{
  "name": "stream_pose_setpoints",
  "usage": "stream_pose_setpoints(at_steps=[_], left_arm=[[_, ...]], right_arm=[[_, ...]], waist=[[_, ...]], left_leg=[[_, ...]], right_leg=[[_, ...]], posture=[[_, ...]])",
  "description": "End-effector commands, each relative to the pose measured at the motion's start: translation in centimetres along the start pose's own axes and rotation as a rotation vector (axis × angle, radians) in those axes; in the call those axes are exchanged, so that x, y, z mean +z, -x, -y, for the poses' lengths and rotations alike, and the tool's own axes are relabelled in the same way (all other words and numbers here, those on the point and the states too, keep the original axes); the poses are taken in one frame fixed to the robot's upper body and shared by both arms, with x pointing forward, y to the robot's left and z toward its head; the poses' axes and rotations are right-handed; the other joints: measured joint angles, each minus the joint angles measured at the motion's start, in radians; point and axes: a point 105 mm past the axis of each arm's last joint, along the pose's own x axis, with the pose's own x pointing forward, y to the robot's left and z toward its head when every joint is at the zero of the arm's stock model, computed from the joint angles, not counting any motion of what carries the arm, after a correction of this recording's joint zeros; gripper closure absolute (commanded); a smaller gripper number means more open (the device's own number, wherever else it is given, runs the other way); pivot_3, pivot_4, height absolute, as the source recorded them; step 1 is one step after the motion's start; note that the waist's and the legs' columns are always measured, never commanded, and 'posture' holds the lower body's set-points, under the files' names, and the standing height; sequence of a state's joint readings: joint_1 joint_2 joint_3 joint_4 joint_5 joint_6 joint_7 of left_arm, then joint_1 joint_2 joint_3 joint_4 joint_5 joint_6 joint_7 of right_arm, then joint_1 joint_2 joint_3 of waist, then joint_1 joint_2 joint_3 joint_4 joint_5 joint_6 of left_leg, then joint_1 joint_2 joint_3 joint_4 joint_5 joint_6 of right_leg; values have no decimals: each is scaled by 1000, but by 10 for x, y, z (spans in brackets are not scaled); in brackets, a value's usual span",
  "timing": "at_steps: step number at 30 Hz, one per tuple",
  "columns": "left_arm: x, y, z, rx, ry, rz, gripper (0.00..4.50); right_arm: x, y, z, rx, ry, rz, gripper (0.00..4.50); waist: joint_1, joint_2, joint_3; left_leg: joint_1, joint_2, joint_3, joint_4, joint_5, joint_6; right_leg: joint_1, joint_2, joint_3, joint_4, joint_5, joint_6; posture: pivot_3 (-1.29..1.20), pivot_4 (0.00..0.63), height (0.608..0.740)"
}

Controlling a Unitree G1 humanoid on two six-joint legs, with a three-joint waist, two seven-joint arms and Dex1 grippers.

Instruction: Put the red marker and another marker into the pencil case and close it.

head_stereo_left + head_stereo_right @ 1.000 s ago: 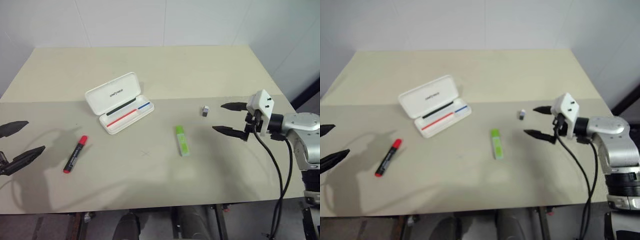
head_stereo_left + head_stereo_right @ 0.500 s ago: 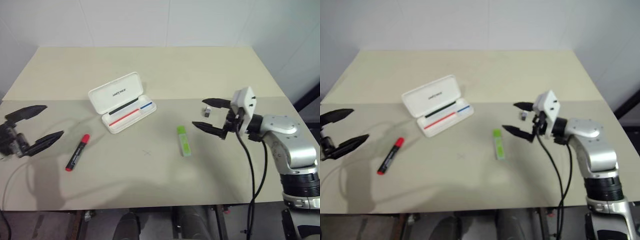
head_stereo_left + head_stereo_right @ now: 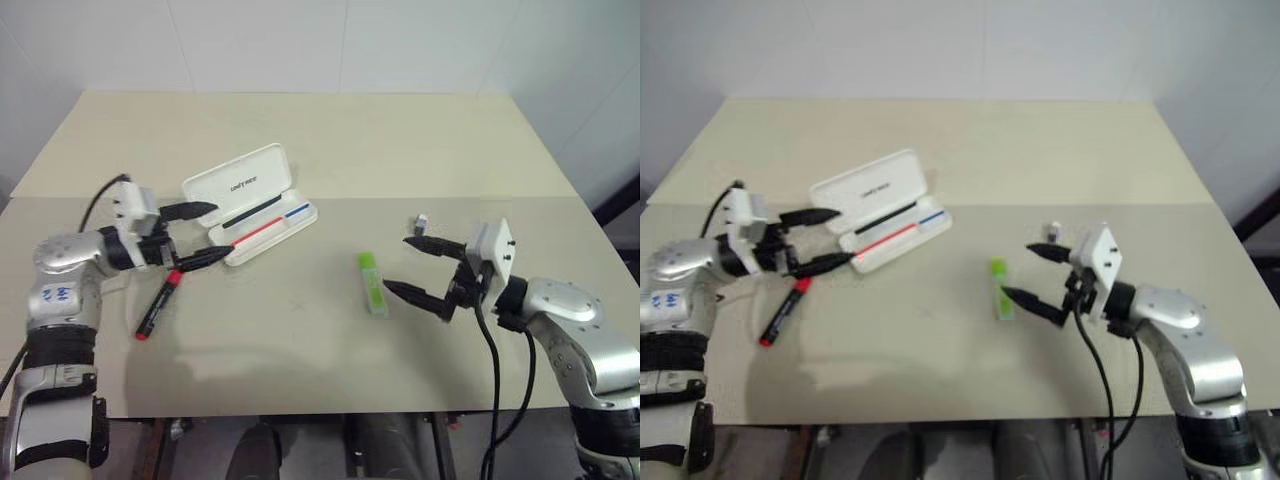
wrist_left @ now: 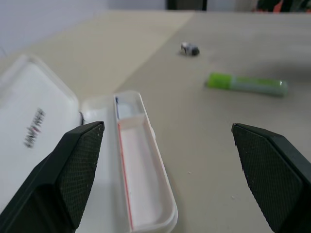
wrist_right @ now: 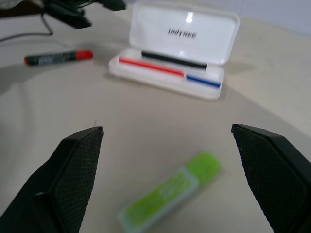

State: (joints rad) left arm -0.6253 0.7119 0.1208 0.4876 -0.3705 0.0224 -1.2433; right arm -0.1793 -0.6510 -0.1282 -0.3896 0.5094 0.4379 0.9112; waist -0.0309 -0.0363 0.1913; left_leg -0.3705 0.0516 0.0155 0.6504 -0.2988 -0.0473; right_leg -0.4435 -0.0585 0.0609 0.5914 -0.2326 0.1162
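Both released: your left end effector (image 3: 197, 235), hovering over the pencil case (image 3: 251, 205), could knock it, missing the red marker (image 3: 159, 303); your right end effector (image 3: 423, 268) may nudge the highlighter (image 3: 372, 284).

Bare table (image 3: 300, 360) fills the lower centre of the frame, free passage. The open pencil case (image 3: 255, 205) blocks upper left; the green highlighter (image 3: 372, 284) lies centre right, a tiny grey block (image 3: 421, 221) beyond it.
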Motion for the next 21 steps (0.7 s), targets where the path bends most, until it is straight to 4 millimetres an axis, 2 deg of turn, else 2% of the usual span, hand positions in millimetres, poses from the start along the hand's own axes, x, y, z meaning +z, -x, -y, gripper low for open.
stream_pose_setpoints(at_steps=[1,4,13,16,21], left_arm=[[3,-10,-6,-3,-17,-11,16],[-12,-18,-9,6,11,-74,16],[-29,-34,0,-87,24,-196,16],[-32,-37,1,-107,26,-219,16],[-49,-37,0,-110,41,-371,16]], right_arm=[[13,3,2,-31,46,37,0],[12,3,2,-59,40,36,0],[4,4,3,-109,29,26,0],[3,3,4,-116,30,24,0],[3,3,5,-126,32,24,0]], waist=[[-1,0,0],[1,0,0],[6,0,0],[6,0,0],[5,0,0]], left_leg=[[0,0,0,1,0,0],[1,0,-1,1,1,1],[-1,0,-2,2,1,1],[-1,-1,-2,2,1,1],[-1,-1,-2,2,1,1]], right_leg=[[0,0,0,0,0,0],[0,1,0,2,0,0],[0,0,0,1,0,0],[0,0,0,1,0,0],[0,1,0,2,0,0]], posture=[[0,150,740],[0,150,740],[0,150,740],[0,150,740],[0,150,740]])
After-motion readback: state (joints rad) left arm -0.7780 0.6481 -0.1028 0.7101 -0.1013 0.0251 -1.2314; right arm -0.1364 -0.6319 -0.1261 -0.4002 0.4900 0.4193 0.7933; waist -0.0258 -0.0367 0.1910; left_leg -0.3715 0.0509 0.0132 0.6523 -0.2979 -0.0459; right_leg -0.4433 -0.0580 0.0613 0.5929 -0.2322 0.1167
